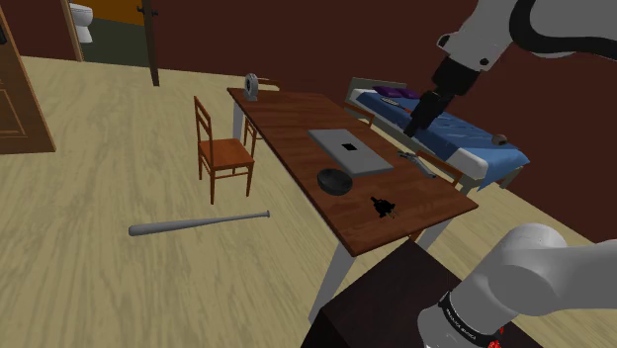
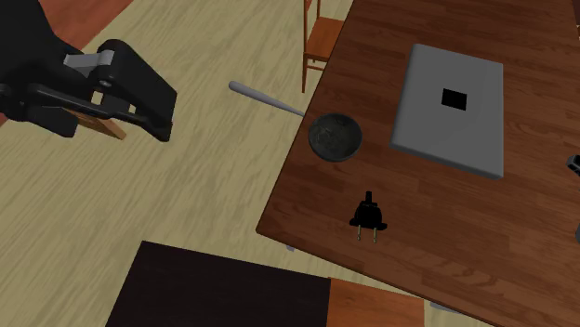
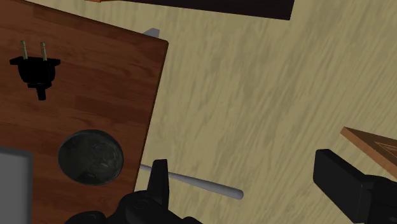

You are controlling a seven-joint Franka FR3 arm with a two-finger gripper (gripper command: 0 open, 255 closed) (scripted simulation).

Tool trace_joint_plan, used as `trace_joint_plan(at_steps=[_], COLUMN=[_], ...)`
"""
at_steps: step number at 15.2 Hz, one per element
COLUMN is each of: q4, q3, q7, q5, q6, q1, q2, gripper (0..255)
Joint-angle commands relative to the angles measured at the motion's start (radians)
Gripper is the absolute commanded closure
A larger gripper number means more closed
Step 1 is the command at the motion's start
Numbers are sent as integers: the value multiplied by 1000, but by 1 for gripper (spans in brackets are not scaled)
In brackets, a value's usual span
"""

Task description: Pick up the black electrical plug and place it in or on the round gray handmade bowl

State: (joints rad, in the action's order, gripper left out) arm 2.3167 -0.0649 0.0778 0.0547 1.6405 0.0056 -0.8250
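We are hovering our gripper (image 3: 240, 160) high in the air, off the table's (image 3: 95, 83) edge and over the pale wooden floor (image 3: 267, 95). Its two black fingers (image 3: 159, 181) are standing wide apart and gripping nothing. The black electrical plug (image 1: 383, 207) is lying flat on the brown wooden table, close to its near end in the shoulder view, untouched and well apart from the gripper. In the second exterior view its two prongs are pointing toward that near end. The round dark grey bowl (image 1: 334, 180) is sitting just beyond the plug, toward the far end and by the table's edge on the shoulder view's left, not touching the plug. A closed grey laptop (image 1: 349, 150) is lying farther along the table. On the floor, to the shoulder view's left of the table, a grey baseball bat (image 1: 198, 223) is lying, and a wooden chair (image 1: 222, 153) is standing beyond it.
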Motion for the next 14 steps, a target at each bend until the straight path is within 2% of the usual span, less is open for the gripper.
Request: trace_joint_plan(at_steps=[1, 8, 14], q4=[0, 142, 221], q3=[0, 92, 174], q7=[0, 92, 170], q5=[0, -52, -94], q6=[0, 174, 335], q1=[0, -40, -78], q2=[0, 55, 156], gripper=[0, 0, 0])
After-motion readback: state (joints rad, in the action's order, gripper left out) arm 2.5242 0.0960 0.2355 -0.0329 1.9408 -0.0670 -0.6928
